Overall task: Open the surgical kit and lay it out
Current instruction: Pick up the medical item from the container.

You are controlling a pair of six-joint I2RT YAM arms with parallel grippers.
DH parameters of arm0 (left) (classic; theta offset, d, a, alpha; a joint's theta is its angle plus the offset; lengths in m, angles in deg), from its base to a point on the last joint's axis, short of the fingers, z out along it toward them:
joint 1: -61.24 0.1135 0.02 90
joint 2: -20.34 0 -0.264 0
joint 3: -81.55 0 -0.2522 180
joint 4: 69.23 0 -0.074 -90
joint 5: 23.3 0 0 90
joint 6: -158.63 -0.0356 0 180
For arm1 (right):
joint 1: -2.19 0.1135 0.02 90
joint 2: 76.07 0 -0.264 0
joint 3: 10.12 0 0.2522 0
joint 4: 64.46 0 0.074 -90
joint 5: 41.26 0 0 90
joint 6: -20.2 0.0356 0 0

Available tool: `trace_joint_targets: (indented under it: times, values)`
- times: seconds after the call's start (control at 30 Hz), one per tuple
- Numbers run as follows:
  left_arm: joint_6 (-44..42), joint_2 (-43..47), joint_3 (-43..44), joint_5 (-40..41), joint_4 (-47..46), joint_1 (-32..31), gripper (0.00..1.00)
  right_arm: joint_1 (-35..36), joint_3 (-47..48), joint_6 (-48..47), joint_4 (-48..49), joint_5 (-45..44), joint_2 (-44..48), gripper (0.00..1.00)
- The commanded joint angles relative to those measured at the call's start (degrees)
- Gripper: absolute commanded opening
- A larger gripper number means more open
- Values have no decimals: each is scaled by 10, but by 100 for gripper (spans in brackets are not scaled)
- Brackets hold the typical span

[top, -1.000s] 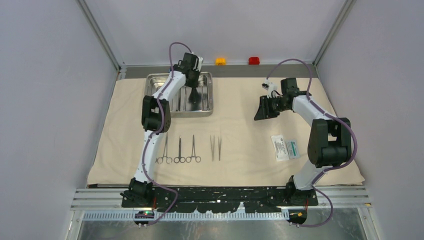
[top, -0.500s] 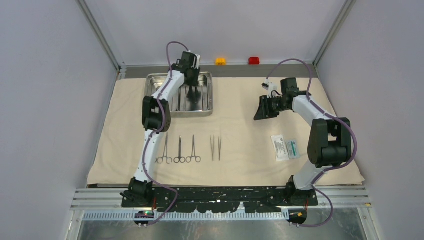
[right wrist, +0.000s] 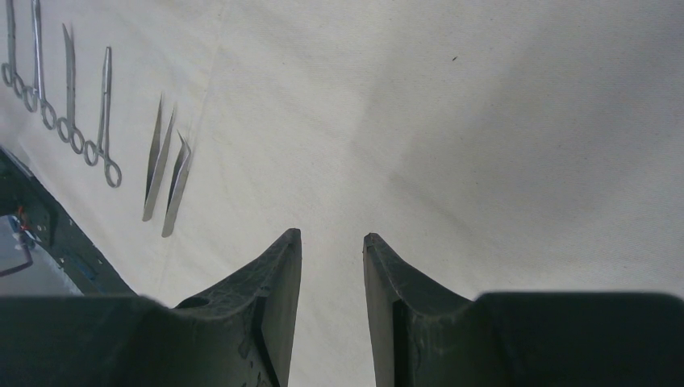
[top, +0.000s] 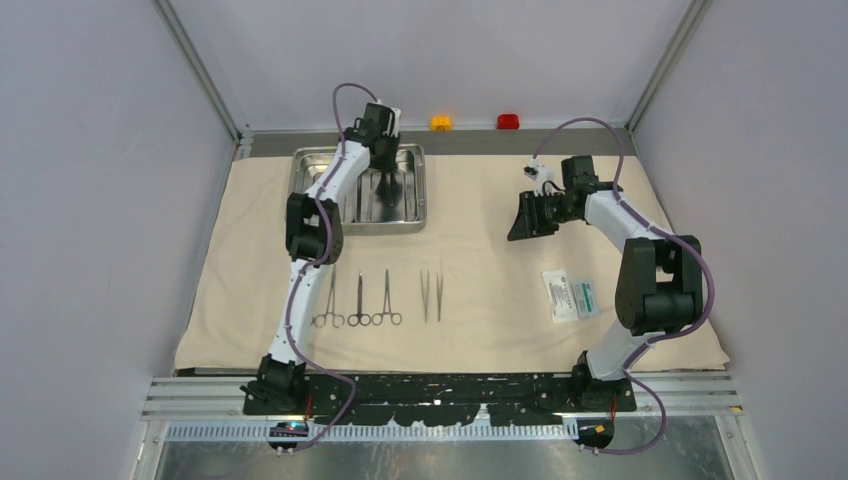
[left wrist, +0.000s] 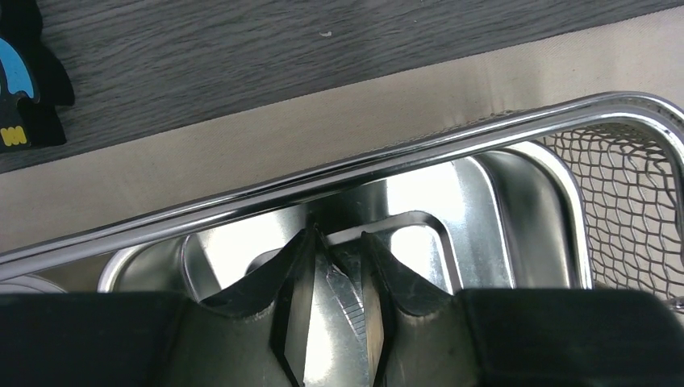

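Note:
The beige cloth wrap (top: 480,250) lies spread flat over the table. The steel tray (top: 300,160) stands on its far left part. My left gripper (top: 386,186) reaches down into the tray's right compartment. In the left wrist view its fingers (left wrist: 339,235) stand slightly apart just above the tray floor (left wrist: 476,218), and a thin ribbed steel tool (left wrist: 348,294) lies slantwise in the gap. Four ring-handled tools (top: 359,300) and two tweezers (top: 431,296) lie in a row near the front. A white-and-green packet (top: 571,295) lies to the right. My right gripper (top: 522,222) hovers open and empty above bare cloth (right wrist: 484,121).
An orange button (top: 441,122) and a red button (top: 508,121) sit on the back ledge. A black-and-blue block (left wrist: 20,81) lies on the dark tabletop beyond the cloth. In the left wrist view, wire mesh shows between the outer rim and the inner steel tray. Forceps (right wrist: 105,105) and tweezers (right wrist: 161,161) show at the right wrist view's left.
My left wrist has shifted a little toward the tray's far edge. The right arm has not moved.

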Motion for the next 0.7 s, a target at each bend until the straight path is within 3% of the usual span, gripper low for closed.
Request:
trace_joint_targets:
  times: [0.0,0.67]
  values:
    - [10,-20,14,-1,6,6,28,-3,22,2,8,12,-3,40]
    - [31,-27,35,-10,-14,17,5,-2,24,6,9,11,-3,40]
